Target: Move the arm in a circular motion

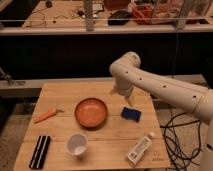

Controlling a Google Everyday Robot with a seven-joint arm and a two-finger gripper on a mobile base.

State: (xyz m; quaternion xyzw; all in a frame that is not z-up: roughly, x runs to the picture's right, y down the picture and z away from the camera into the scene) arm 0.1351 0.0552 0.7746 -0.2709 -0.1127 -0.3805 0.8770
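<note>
The cream-white arm [160,85] of thick tubular segments reaches in from the right edge, with small dark dots along it. Its rounded elbow joint [127,64] hangs over the back right part of the wooden table [110,137]. The narrow tip with my gripper [128,100] points down, well above and behind a blue sponge [131,114]. The gripper holds nothing that I can see.
On the table are an orange-brown bowl [91,112], a carrot [46,115], a white cup [77,144], a black flat object [39,151] and a white bottle lying down [139,148]. Black cables [175,135] hang right of the table. A dark shelf runs behind.
</note>
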